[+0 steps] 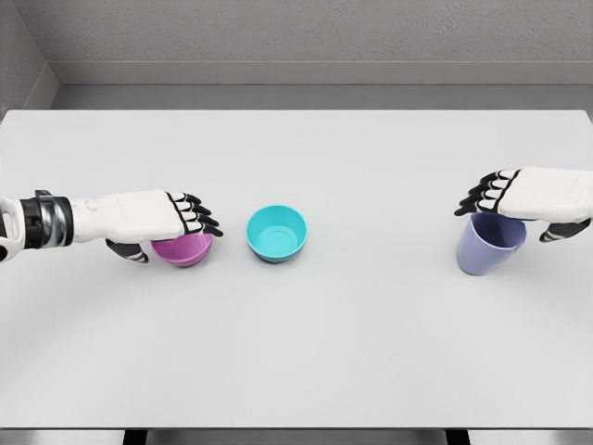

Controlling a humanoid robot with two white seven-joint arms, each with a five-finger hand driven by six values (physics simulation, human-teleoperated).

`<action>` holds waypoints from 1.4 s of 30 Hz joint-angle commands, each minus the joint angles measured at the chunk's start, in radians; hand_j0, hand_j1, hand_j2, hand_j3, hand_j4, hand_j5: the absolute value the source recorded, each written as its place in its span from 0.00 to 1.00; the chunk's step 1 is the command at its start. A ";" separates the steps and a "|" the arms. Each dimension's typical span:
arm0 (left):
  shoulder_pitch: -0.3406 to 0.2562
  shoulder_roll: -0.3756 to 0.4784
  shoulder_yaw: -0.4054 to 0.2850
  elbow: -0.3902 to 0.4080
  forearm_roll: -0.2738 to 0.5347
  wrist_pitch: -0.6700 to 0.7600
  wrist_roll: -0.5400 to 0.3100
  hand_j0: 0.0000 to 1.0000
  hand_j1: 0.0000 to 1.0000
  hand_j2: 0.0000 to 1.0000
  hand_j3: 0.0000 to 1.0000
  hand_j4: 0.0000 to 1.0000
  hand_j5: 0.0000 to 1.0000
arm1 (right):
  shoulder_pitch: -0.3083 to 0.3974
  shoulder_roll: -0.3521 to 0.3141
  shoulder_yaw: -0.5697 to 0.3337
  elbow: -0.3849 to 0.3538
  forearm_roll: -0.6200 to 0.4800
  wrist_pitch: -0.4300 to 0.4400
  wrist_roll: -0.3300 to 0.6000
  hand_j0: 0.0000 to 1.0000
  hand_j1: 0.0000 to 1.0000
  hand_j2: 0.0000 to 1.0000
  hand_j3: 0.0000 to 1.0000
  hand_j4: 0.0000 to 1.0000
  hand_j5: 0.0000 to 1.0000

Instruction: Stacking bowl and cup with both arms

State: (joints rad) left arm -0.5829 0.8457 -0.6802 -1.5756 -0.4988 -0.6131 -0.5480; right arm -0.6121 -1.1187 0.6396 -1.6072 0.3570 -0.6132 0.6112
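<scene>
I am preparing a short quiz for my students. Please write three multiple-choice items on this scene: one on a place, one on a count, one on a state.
1. Where is the teal bowl?
A. between the purple bowl and the blue cup
B. right of the cup
C. at the table's far edge

2. How many vessels stand on the table?
A. two
B. three
C. four

3. How does the cup stand?
A. upside down
B. on its side
C. upright, under the right hand

Key: 1 A, it is the middle vessel. 2 B, two bowls and one cup. 3 C, its opening faces up.
</scene>
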 commanded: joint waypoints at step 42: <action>-0.035 -0.066 -0.013 0.060 0.003 0.002 -0.063 1.00 1.00 1.00 1.00 1.00 1.00 | -0.005 0.020 0.015 -0.030 0.011 0.002 0.000 1.00 1.00 1.00 1.00 1.00 1.00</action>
State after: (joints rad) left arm -0.6182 0.7814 -0.6927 -1.5159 -0.5002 -0.6133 -0.6112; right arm -0.6167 -1.0971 0.6533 -1.6328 0.3719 -0.6132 0.6112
